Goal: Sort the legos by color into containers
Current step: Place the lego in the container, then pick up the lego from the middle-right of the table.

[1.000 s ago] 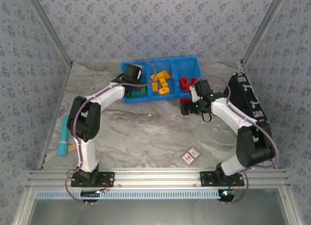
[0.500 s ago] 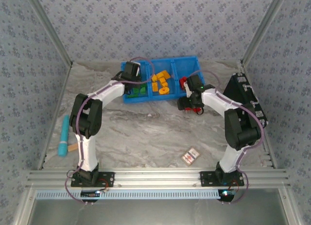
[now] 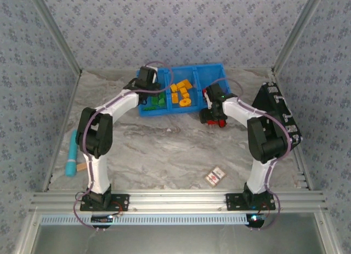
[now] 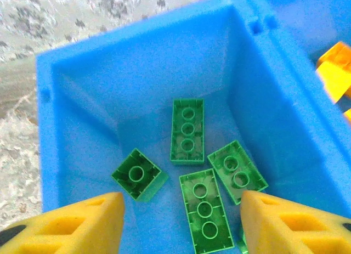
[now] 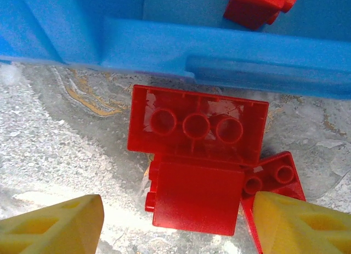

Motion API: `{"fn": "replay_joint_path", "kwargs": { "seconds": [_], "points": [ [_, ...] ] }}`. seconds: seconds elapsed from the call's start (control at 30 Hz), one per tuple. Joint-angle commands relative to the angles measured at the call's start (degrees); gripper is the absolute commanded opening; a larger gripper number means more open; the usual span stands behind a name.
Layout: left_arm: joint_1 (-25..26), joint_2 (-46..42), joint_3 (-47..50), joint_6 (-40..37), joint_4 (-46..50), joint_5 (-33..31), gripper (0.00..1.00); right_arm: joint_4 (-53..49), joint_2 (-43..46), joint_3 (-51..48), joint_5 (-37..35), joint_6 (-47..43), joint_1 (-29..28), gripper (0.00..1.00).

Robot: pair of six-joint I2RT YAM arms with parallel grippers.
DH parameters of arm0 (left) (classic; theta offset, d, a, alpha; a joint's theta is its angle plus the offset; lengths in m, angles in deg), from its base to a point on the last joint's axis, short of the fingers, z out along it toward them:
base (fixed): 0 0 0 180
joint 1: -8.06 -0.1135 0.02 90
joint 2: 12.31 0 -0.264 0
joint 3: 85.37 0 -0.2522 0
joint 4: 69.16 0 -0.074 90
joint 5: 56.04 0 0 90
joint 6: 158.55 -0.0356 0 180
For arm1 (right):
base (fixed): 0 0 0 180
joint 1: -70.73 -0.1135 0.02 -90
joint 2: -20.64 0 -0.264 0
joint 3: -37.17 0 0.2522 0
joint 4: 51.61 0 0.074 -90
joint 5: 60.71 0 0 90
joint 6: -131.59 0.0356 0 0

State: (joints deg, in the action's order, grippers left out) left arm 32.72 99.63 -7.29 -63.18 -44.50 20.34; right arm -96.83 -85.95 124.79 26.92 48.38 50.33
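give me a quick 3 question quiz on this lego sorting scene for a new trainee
1. True or false: the left pincer hangs open over the compartment that holds the green bricks.
2. Where do the red bricks beneath the right pincer lie? A) inside the blue bin B) on the table just outside the bin's wall C) lifted in the pincer's grip
3. What colour are the bricks in the bin's middle compartment?
Key: 1 true; 2 B; 3 orange-yellow.
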Motion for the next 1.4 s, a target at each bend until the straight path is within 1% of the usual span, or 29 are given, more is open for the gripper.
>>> {"fn": "replay_joint_path", "kwargs": {
  "seconds": [0.0, 0.27, 0.5, 0.7, 0.87, 1.03, 1.13, 1.23, 1.37],
  "points": [
    [0.4, -7.3, 0.9, -0.7, 0.3, 1.5, 0.61, -1.2, -1.6, 1.7, -1.5, -0.1, -0.5, 0.71],
    [0.4, -13.7, 4.0, -3.8, 5.3, -0.2, 0.64, -0.8, -2.6, 1.9, -2.6, 0.0, -0.9, 0.62],
    [0.3, -19.2, 7.5, -5.4, 5.9, -3.8, 0.66, -1.4, -3.7, 2.6, -3.1, 0.0, -1.1, 0.54],
    [0.3, -21.7, 8.3, -6.4, 7.4, -4.2, 0.66, -1.6, -4.0, 2.8, -3.9, 0.2, -1.4, 0.47],
    [0.3, -24.3, 9.6, -7.6, 8.4, -5.0, 0.66, -1.6, -3.0, 2.4, -4.4, 0.3, -1.8, 0.44],
    [-0.4, -27.8, 10.6, -10.6, 11.3, -6.3, 0.67, -2.6, -1.6, 2.6, -4.6, 0.5, -2.3, 0.42],
    [-1.6, -30.9, 11.4, -11.9, 12.5, -5.4, 0.67, -4.5, 0.8, 3.2, -2.8, 0.4, -2.4, 0.42],
    [-3.0, -33.9, 13.4, -13.0, 12.0, -2.9, 0.67, -5.7, 3.3, 4.5, -0.6, 0.4, -1.8, 0.42],
    [-4.5, -36.0, 15.1, -13.7, 12.1, -1.4, 0.67, -8.2, 4.5, 8.3, -0.3, -0.4, -0.9, 0.42]
  ]
}}
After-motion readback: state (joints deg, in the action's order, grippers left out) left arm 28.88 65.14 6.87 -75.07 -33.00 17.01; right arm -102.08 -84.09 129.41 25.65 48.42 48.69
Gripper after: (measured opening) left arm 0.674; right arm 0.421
